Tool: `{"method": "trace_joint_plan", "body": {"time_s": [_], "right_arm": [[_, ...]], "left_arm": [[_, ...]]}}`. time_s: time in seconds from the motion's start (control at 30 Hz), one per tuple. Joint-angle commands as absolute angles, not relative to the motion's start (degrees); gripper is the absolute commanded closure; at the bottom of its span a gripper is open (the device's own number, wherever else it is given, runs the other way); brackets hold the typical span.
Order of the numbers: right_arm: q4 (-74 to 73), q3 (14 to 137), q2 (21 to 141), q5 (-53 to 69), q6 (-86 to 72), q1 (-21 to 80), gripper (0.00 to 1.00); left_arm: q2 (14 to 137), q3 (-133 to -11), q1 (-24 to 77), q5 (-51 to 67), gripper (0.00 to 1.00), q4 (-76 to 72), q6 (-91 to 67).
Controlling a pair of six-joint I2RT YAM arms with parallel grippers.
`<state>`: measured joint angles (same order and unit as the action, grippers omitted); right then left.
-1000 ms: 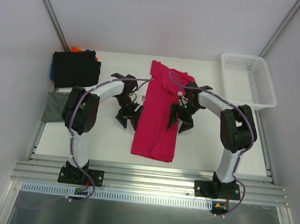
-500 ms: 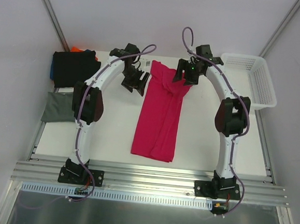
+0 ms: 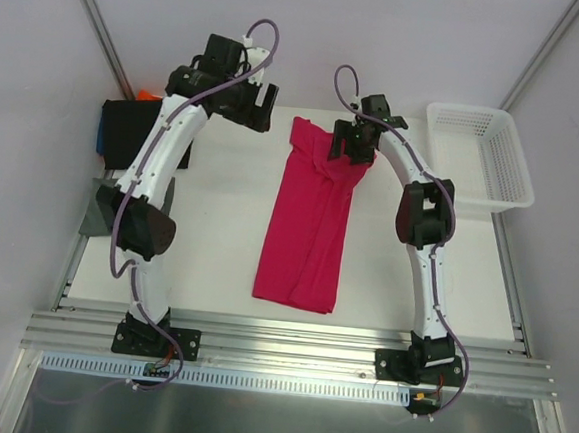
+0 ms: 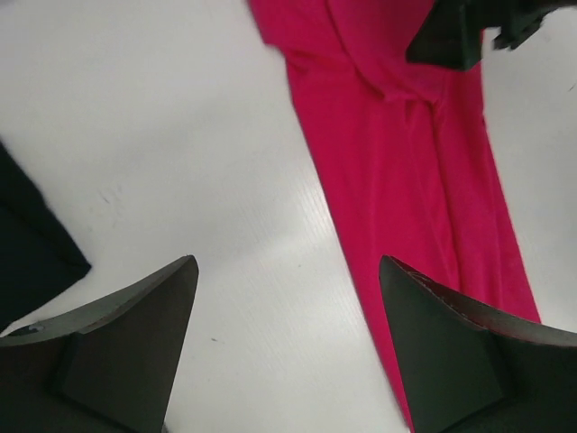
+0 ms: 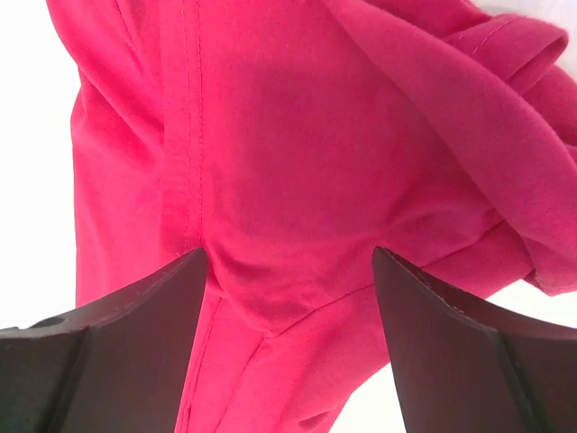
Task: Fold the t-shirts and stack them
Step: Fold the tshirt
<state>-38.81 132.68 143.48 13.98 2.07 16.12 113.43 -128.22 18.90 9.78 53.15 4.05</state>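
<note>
Left gripper (image 3: pixel 255 102): jaws wide apart, nothing between them. In the left wrist view the two dark fingers (image 4: pixel 126 343) frame bare white table (image 4: pixel 180 135). It hangs over the far part of the table, between the black t-shirt (image 3: pixel 141 133) and the top of the crimson-pink t-shirt (image 3: pixel 304 228), touching neither.

Right gripper (image 3: pixel 354 146): jaws also wide, not pinching anything. It sits over the far right corner of the crimson-pink shirt. The right wrist view shows the fingers (image 5: pixel 117 325) straddling a seam where the cloth puckers, with a rolled sleeve hem bunched to the right. Cannot tell whether the tips touch the cloth.

Crimson-pink shirt: lies flat on the table centre as a long narrow strip, folded lengthwise, running from the far edge toward the near edge and slightly tilted.

Far left corner: the black shirt lies folded, with a blue edge (image 3: pixel 100 138) and an orange edge (image 3: pixel 147 95) showing from beneath. Just nearer, a grey-green folded shirt (image 3: pixel 93 217) is partly hidden by the left arm.

Far right: white mesh basket (image 3: pixel 475 151), well apart from the shirts.
</note>
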Motion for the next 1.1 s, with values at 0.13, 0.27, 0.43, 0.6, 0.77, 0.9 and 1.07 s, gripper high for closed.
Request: {"method": "trace_joint_plan", "body": {"time_s": [0.13, 0.27, 0.43, 0.6, 0.77, 0.9, 1.07], "right_arm": [[-35.87, 139.04, 146.24, 13.18, 3.51, 16.00, 0.19], [-33.06, 140.63, 147.74, 14.59, 3.96, 15.91, 0.16], [-27.44, 142.64, 149.94, 14.86, 1.59, 15.12, 0.13], [-23.03, 142.56, 150.73, 15.90, 0.09, 15.20, 0.13], [-20.40, 143.09, 151.96, 18.54, -1.84, 15.73, 0.13], [-18.20, 143.87, 153.02, 20.48, -3.51, 16.26, 0.13], [-16.88, 144.49, 153.98, 21.70, -5.01, 17.40, 0.13]], "left_arm": [[101.35, -127.44, 18.54, 7.38, 0.17, 52.12, 5.19], [99.49, -127.97, 18.54, 6.25, 0.17, 51.50, 7.03], [97.56, -127.27, 18.81, 3.35, 0.16, 51.59, 8.08], [95.98, -125.77, 18.81, 1.67, 0.15, 51.59, 9.05], [95.19, -125.07, 18.81, 0.36, 0.14, 51.50, 9.84], [93.78, -122.96, 18.81, -1.23, 0.14, 51.59, 10.37], [92.29, -120.68, 18.81, -1.14, 0.14, 51.50, 10.37]]}}
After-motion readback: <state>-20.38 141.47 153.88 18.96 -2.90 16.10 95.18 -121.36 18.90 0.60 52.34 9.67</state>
